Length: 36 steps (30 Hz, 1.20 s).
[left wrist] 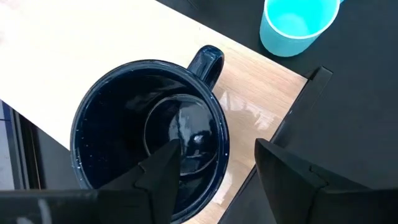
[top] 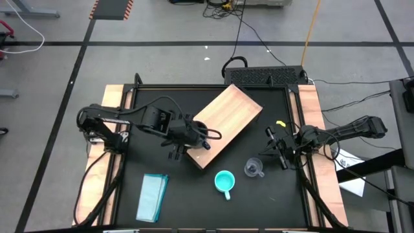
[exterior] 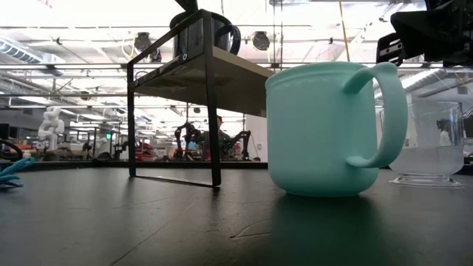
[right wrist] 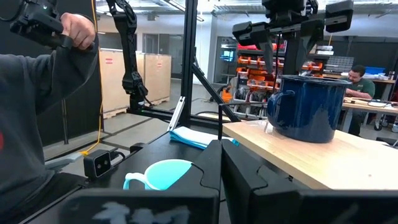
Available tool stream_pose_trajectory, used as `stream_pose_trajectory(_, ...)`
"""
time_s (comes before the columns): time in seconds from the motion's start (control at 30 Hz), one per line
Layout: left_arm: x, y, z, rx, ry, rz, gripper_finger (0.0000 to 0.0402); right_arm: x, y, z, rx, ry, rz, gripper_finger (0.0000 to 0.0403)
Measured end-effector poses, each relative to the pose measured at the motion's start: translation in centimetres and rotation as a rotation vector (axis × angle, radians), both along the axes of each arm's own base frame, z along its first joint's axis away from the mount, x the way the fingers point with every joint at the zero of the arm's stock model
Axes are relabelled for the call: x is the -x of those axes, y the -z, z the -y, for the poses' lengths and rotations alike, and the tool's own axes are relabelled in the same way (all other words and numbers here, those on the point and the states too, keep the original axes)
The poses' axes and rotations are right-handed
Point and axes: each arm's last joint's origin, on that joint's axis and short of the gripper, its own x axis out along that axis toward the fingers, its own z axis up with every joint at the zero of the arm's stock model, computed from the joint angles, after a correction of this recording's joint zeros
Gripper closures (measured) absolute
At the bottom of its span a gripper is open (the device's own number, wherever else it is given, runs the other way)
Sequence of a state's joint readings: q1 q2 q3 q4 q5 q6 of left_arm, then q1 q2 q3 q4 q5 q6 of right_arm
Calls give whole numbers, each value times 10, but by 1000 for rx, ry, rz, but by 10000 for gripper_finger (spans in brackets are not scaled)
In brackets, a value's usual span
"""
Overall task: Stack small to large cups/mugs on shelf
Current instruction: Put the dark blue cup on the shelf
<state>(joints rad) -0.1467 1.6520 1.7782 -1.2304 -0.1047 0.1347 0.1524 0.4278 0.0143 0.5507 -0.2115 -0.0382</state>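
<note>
My left pincer (left wrist: 214, 165) right over navy mug (left wrist: 149, 130) on shelf (top: 226, 123), 1 finger inside rim, 1 outside, spread wide, not clamped. Mug sits upright near shelf's low corner. Turquoise mug (top: 224, 182) and clear cup (top: 253, 168) wait on counter (top: 194, 207), both nearer my right pincer (top: 279, 149), whose fingers look closed, empty. Judgement: right arm takes turquoise next.
</note>
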Motion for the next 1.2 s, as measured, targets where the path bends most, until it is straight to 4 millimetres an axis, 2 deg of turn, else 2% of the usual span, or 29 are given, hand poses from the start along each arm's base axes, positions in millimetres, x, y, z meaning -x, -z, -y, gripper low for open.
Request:
stream_pose_trajectory(0.53, 0, 0, 0, -2, 14, 0, 200, 0, 0, 0, 0, 0, 1, 403)
stream_pose_trajectory(0.63, 0, 0, 0, -3, 15, 0, 229, 0, 0, 0, 0, 0, -1, 403)
stream_pose_trajectory(0.97, 0, 0, 0, -4, 22, -1, 372, 0, 0, 0, 0, 0, -1, 403)
stream_pose_trajectory(1.07, 1, 0, 0, -12, 39, -11, 395, 0, 0, 0, 0, 0, -1, 403)
stream_pose_trajectory(1.2, 1, 0, 0, -21, 36, -13, 393, 0, 0, 0, 0, 0, -1, 403)
